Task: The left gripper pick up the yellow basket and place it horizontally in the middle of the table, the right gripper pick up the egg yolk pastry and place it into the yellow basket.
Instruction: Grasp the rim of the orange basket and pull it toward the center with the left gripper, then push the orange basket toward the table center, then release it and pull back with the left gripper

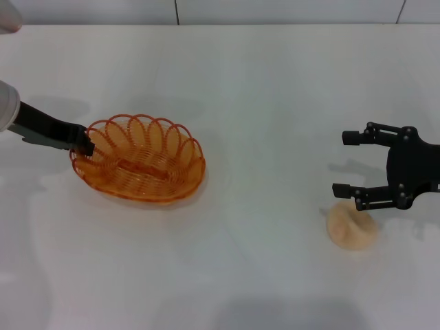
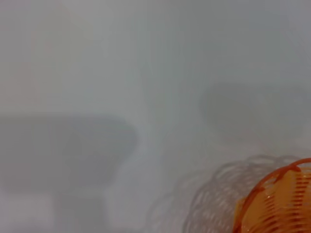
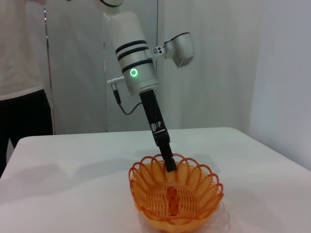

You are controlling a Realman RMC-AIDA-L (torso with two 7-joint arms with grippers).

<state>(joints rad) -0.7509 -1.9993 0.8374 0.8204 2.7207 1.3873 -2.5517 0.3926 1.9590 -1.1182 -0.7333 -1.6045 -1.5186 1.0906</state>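
The white desk (image 1: 261,82) carries everything in the scene. On its left half, about midway between near and far, sits the yellow basket (image 1: 141,161), resting on its base with the opening up and its long side running left to right. The left gripper (image 1: 84,143) reaches in from the far left edge and meets the basket's left rim; its jaws are closing on a loop of that rim, and in the right wrist view the black tip (image 3: 170,165) sits right on the rim of the basket (image 3: 175,196), below the white arm segment with its green light. The right gripper (image 1: 350,163) hangs over the right side of the desk, jaws spread wide and holding nothing. The egg yolk pastry (image 1: 352,225) lies on the desk just nearer than those jaws, well apart from the basket. The left wrist view shows only one edge of the basket (image 2: 279,201) and its shadow.
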